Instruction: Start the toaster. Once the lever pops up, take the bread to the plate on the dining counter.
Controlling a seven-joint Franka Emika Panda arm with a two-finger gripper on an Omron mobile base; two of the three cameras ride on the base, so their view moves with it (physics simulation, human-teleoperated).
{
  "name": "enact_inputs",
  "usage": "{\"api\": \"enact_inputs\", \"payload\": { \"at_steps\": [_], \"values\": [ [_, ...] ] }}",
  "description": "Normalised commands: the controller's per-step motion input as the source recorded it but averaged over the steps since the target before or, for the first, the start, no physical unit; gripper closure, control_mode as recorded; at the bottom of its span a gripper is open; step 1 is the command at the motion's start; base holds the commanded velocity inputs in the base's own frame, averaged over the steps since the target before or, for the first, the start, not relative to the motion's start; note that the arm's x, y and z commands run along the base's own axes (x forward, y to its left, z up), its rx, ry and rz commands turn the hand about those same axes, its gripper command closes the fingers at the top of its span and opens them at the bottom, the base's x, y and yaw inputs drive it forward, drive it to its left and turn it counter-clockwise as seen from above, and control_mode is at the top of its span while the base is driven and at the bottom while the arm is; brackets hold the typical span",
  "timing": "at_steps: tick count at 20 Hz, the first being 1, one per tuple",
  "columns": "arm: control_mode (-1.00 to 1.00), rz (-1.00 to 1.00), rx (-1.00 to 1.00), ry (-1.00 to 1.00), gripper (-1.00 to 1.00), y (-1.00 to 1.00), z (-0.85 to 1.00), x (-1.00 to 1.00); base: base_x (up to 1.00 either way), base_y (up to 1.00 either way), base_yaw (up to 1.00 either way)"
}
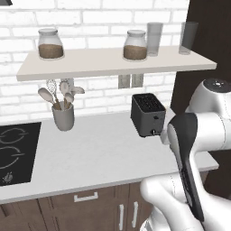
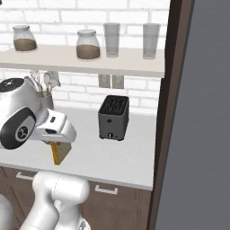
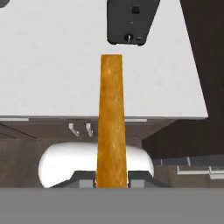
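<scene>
Tan bread (image 3: 111,122) between jaws, unlabelled

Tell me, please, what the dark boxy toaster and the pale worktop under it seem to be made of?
The small boxy dark grey-black toaster looks like matte painted metal or plastic: even dark faces without shine, so either is possible. The pale worktop looks like smooth stone or laminate: flat off-white, with a faint mottling in the hand view.

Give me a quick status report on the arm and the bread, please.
Gripper shut on the bread, slice edge-on, held above the worktop. Toaster behind it, slots empty. Nothing in the way nearby.
</scene>
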Motion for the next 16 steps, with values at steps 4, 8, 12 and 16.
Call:
{"api": "enact_inputs", "payload": {
  "at_steps": [4,8,12,16],
  "values": [
    [-1.00,0.00,0.02,0.21,1.00,0.19,0.19,-0.71,0.00,0.00,0.00],
    [-1.00,0.00,0.06,0.12,1.00,0.02,0.28,-0.30,0.00,0.00,0.00],
    [-1.00,0.02,0.11,0.01,1.00,0.00,0.24,0.00,0.00,0.00,0.00],
    [-1.00,0.05,0.10,0.00,1.00,0.00,0.13,0.01,0.00,0.00,0.00]
  ]
}}
